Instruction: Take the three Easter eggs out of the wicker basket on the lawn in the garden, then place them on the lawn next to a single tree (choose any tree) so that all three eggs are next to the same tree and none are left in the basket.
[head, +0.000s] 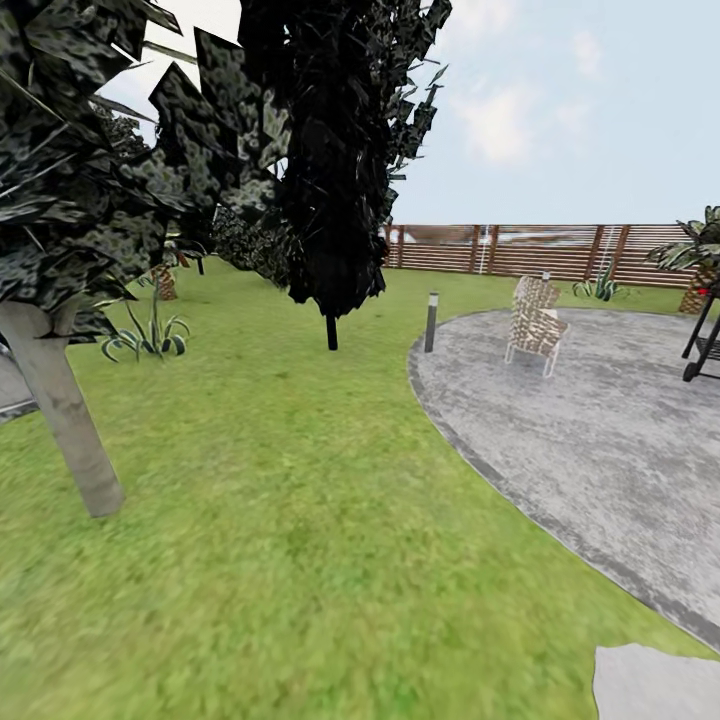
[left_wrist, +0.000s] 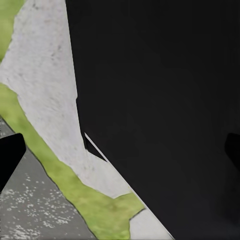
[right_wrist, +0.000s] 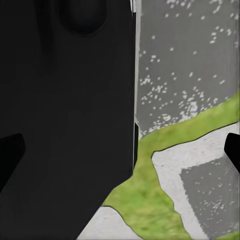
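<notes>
Head view: wide lawn (head: 300, 560) runs fwd to a brown slat fence (head: 540, 250) at the back of the garden. At left a tree (head: 65, 420) w/ pale grey trunk leans a bit; its base sits in the grass, its crown is cut off by the frame top and left edge. Behind it, center-left, a dark near-black columnar tree (head: 335, 150) on a thin stem, top also cropped. Small spiky plant (head: 150, 335) between the two trunks, further back. Right side: round grey paved patio (head: 600, 440) w/ a dark edge; a woven chair (head: 535, 320) stands on it, a short dark post lamp (head: 431, 320) just inside its rim on the paving. A black frame (head: 702, 335) at the right edge is cut off, can't tell what it is. Pale stone slab (head: 650, 685) at bottom right corner, partly cropped.

Left wrist view: left end effector (left_wrist: 120, 152), only dark finger tips (left_wrist: 10, 155) poke in at both edges, well apart, nothing between them; a big black body part hides most of the ground, w/ pale slabs and grass strips beside it.

Right wrist view: right end effector (right_wrist: 120, 150), tips (right_wrist: 10, 152) likewise at opposite edges, so spread wide, prob. empty; black bulk hides about half, grey paving and grass beyond.
</notes>
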